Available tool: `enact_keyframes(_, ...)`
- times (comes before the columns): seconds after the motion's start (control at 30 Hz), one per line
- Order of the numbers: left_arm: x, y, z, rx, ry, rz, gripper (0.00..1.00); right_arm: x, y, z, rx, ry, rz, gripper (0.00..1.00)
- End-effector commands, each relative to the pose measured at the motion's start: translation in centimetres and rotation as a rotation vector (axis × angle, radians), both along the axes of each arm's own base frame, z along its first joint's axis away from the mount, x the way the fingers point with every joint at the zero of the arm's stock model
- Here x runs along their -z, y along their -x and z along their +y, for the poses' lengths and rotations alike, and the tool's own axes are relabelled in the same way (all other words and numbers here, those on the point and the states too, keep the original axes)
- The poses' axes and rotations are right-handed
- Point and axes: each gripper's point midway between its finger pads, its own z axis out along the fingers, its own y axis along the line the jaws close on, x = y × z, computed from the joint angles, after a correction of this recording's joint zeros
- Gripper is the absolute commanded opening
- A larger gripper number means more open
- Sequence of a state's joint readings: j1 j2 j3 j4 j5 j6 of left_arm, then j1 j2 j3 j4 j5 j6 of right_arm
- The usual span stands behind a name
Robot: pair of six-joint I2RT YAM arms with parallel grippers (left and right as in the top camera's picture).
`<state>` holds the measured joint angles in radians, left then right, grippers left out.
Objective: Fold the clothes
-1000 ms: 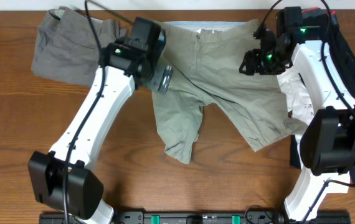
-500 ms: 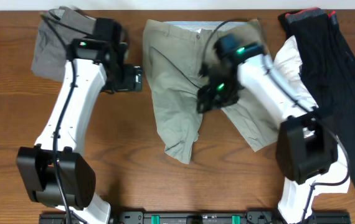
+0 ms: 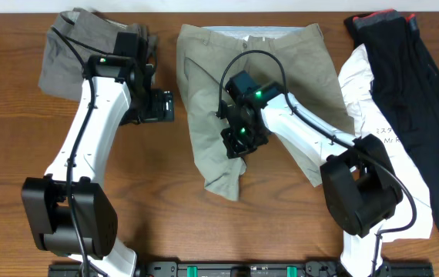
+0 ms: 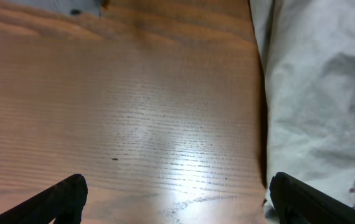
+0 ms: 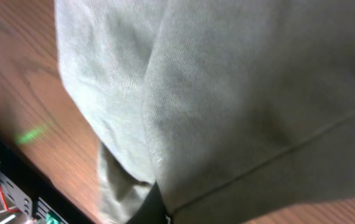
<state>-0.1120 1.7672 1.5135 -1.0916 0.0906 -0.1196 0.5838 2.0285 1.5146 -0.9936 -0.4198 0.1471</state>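
Observation:
The khaki-olive shorts [image 3: 266,69] lie flat in the middle of the table, waistband at the far edge and both legs pointing toward me. My right gripper [image 3: 236,145] sits on the left leg, just below the crotch, shut on the cloth. In the right wrist view the shorts [image 5: 240,93] fill most of the frame and a dark fingertip [image 5: 156,208] shows under a pinched fold. My left gripper [image 3: 162,106] hovers open over bare wood just left of the shorts. The left wrist view shows its fingers [image 4: 65,196] wide apart and the shorts' edge [image 4: 314,93] on the right.
Darker grey-brown shorts [image 3: 69,50] lie bunched at the far left under the left arm. A white printed T-shirt [image 3: 373,115] and a black garment [image 3: 416,69] lie along the right side. A black rail [image 3: 242,269] runs along the near edge.
My right arm swung from the right across to the shorts' left leg and its jaws closed. My left arm pulled back leftward off the shorts, still open.

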Motion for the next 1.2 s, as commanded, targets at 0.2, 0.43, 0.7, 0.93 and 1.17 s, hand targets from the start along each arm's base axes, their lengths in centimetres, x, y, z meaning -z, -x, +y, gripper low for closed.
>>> enact_keyframes(0.2,0.9,0.8,-2.2,0.051,0.054,0.023,0.94,-4.4,-9.3,-7.0,0.232,0.027,-0.179,0.01)
enact_keyframes(0.43,0.3,0.7,-9.7,0.376,0.136,-0.066,0.93,-4.0,-15.1,-15.5,0.454,0.016,-0.258,0.01)
enact_keyframes(0.7,1.0,2.8,-18.7,0.769,0.133,-0.149,0.93,-3.3,-16.9,-18.4,0.504,-0.025,-0.274,0.01)
enact_keyframes(0.93,3.4,2.7,-24.6,0.758,0.178,-0.192,0.87,-3.3,-16.9,-18.3,0.503,-0.027,-0.274,0.02)
enact_keyframes(1.17,7.4,-0.3,-26.1,0.561,0.166,-0.222,0.86,-3.3,-16.8,-18.1,0.491,-0.039,-0.274,0.06)
